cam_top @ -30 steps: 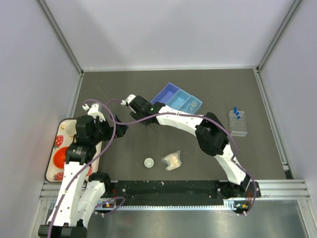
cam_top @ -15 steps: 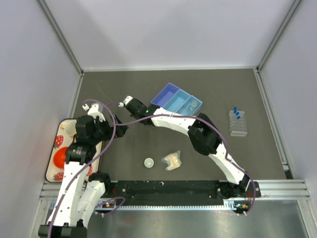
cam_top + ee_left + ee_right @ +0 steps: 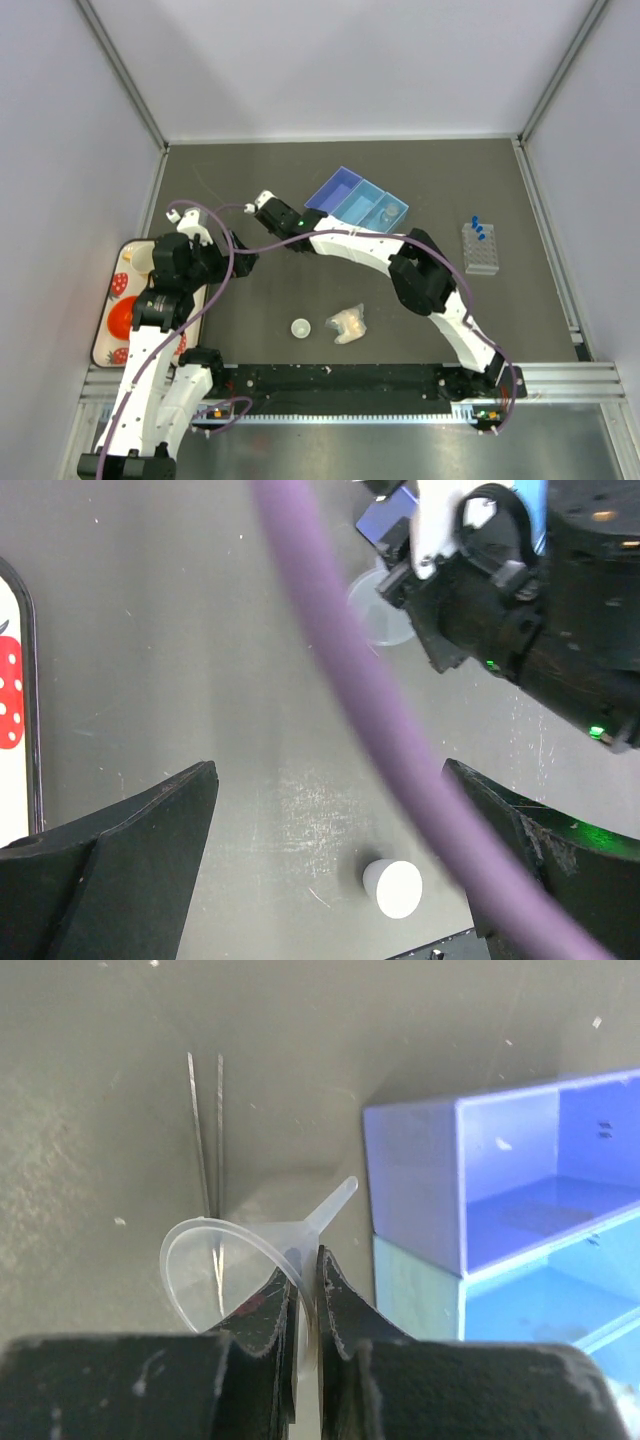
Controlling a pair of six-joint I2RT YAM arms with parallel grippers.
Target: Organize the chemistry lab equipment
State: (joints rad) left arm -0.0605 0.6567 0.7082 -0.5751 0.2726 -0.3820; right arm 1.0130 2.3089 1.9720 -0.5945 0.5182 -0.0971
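Note:
My right gripper [image 3: 305,1280] is shut on the rim of a clear plastic funnel [image 3: 235,1265], held just above the table left of the blue bins. In the top view the right gripper [image 3: 260,206] is at centre left; the funnel also shows in the left wrist view [image 3: 378,608]. My left gripper [image 3: 330,780] is open and empty above the table. A small white round dish [image 3: 301,327] stands near the front, also in the left wrist view [image 3: 393,887]. A pale yellowish packet [image 3: 348,324] lies beside it. A clear tube rack [image 3: 480,252] with blue-capped tubes [image 3: 479,229] stands at the right.
Joined purple and light blue bins [image 3: 357,202] sit behind the right arm, close to the funnel [image 3: 500,1170]; a small clear item [image 3: 381,212] lies in the light blue one. A strawberry-print tray [image 3: 118,285] with an orange bowl [image 3: 122,318] is at the left edge.
The right arm's elbow swung slightly left and back, and the gripper with the funnel stayed in almost the same place. The left arm has not moved.

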